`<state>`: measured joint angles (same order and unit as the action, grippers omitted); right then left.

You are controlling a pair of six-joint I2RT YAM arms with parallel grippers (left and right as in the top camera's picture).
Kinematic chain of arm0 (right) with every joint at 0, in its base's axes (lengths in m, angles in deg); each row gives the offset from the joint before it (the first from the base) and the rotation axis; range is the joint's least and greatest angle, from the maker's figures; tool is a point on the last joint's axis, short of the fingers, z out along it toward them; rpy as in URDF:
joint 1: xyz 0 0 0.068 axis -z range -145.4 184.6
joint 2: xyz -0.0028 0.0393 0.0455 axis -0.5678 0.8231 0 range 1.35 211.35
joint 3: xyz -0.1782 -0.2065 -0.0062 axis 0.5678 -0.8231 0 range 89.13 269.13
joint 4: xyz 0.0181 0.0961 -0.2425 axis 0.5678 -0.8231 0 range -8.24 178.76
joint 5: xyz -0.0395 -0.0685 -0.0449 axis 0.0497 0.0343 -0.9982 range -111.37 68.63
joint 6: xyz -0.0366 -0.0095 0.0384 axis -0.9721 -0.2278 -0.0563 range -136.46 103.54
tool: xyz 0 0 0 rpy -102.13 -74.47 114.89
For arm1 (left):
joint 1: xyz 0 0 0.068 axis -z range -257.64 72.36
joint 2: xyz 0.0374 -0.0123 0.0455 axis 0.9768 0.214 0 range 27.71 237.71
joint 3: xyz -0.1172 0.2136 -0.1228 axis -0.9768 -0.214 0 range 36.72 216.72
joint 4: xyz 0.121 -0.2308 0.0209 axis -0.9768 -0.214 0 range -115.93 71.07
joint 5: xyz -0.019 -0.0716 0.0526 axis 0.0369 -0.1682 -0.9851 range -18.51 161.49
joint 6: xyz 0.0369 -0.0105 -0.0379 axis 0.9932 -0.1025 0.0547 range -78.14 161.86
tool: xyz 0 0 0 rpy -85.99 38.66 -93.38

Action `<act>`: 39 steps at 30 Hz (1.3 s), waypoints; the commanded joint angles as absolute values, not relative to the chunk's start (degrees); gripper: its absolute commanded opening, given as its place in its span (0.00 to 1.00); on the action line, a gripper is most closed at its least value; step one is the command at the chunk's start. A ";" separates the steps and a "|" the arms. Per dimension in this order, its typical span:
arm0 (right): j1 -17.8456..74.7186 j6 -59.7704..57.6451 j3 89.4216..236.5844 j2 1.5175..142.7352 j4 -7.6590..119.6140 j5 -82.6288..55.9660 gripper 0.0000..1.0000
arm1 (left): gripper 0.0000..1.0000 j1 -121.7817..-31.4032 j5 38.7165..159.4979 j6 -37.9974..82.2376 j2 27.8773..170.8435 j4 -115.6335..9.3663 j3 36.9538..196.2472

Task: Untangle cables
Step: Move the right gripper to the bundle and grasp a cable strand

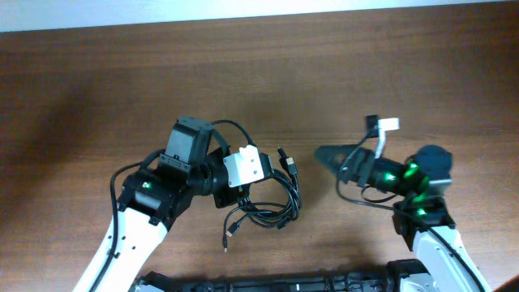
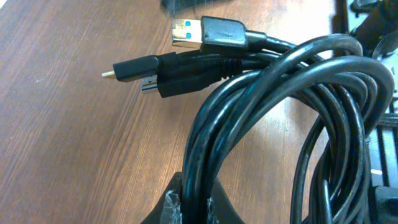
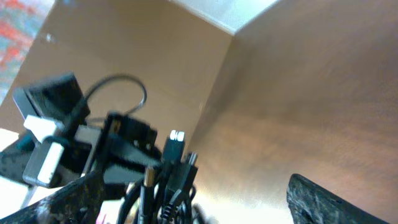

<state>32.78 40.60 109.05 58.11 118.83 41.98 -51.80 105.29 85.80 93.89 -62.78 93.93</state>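
Shows the cables (image 1: pixel 272 203) as one coiled black bundle just below the middle of the surface (image 1: pixel 97 73). Grips that bundle with the left fingers (image 2: pixel 172 205), pressed onto several strands at the coil's 10 o'clock edge as seen from overhead. In the left wrist view, sends the loops down into the pinch at 6 o'clock.

Fans three plugs out of the coil toward 10 o'clock in that view: a metal, blue-tongued USB plug (image 2: pixel 189 32) on top, a slim gold-tipped plug (image 2: pixel 134 68) beneath it, and a third plug (image 2: pixel 155 86) tucked lowest. Leaves two loose ends hanging in the air at the bundle's 7 o'clock.

Holds the right fingers (image 3: pixel 329 199) spread wide, gripping nothing, at 3 o'clock of the bundle and near it without touching in the overhead view. In the right wrist view, frames the blurred plug ends between those spread fingers, nearer the one at 8 o'clock.
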 commanded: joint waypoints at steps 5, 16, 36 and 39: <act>18.04 44.31 109.75 60.64 120.09 29.06 0.78 | 0.00 -51.91 110.67 86.54 93.64 -62.46 94.18; 9.91 45.51 109.73 64.25 117.06 16.21 0.13 | 0.00 -51.84 112.44 86.54 93.64 -62.26 94.18; 9.87 53.86 109.73 68.49 124.18 29.85 0.30 | 0.00 -51.82 109.66 81.04 99.09 -59.68 94.18; 9.93 41.38 109.73 68.49 124.14 23.18 0.84 | 0.00 -51.84 109.62 78.63 99.50 -59.68 94.20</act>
<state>10.63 51.94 108.96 69.23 122.30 28.01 -52.08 110.47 82.26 98.23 -59.59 93.80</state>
